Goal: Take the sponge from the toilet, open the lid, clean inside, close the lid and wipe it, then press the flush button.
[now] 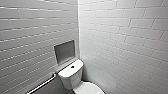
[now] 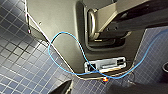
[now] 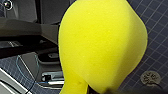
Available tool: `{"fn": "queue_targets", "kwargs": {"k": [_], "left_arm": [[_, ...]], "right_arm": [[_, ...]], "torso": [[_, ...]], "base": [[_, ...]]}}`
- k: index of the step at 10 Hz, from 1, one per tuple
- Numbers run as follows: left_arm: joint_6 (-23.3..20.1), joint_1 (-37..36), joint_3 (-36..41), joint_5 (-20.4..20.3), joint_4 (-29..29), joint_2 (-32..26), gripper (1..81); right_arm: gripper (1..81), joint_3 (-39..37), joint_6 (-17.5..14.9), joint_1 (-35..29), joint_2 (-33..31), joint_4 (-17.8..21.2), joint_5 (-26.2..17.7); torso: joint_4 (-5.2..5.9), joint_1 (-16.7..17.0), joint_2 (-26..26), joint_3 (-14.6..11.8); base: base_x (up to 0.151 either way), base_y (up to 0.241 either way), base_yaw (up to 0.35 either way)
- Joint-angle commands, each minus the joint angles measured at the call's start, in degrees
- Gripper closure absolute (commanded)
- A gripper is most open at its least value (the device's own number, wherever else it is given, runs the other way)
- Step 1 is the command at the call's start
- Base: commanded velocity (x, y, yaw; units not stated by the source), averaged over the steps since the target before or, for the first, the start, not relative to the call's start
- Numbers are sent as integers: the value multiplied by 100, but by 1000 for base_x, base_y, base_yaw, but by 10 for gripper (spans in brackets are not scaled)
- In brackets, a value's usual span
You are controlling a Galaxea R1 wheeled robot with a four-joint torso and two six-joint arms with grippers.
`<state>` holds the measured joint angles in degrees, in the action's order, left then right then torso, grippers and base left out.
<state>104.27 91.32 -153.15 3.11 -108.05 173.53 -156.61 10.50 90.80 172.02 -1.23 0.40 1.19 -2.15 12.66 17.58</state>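
Sponge (image 3: pixel 100 47) apparently gripped in right tool (image 3: pixel 97 90)

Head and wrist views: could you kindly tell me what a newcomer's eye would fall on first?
The bright yellow sponge looms large in the right wrist view, above dark tiled floor. In the head view, a white toilet tank with its dark flush button sits in the corner of white-tiled walls.

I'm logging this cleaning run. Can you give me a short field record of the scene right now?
sponge: yellow, held by the right gripper above the dark tiled floor
lid: white, down, partly cut off
flush button: dark, centre of tank top
toilet: in corner of white-tiled walls
nearby: metal grab bar on wall
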Motion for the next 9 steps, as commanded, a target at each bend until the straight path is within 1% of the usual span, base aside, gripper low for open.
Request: {"fn": "queue_targets", "kwargs": {"k": [1,2,3,4,5,6,9], "left_arm": [[-2903,-98,36,127,2676,26,10],[-9835,-337,101,333,9089,76,10],[-4767,-186,28,291,4244,39,10],[-10479,-460,66,340,9793,34,10],[-7206,-338,8,322,6510,2,10],[-10522,-619,5,350,9794,-3,10],[-10497,-786,-128,340,9767,-2,10]], "right_arm": [[811,-8,-82,-152,-43,53,-401],[811,25,-100,-205,-43,28,-409],[811,27,-75,-241,-17,61,-418],[811,-8,-82,-241,44,45,-427],[811,-17,-82,-258,89,44,-418],[811,-26,-83,-293,89,44,-418],[811,-26,-83,-303,116,44,-418]], "torso": [[0,2,0,0],[0,2,0,0],[0,2,0,0],[0,0,0,0],[0,2,0,0],[0,2,0,0],[0,2,0,0]], "base": [[0,0,0],[0,0,0],[0,0,0],[0,0,0],[0,0,0],[0,0,0],[0,0,0]]}}
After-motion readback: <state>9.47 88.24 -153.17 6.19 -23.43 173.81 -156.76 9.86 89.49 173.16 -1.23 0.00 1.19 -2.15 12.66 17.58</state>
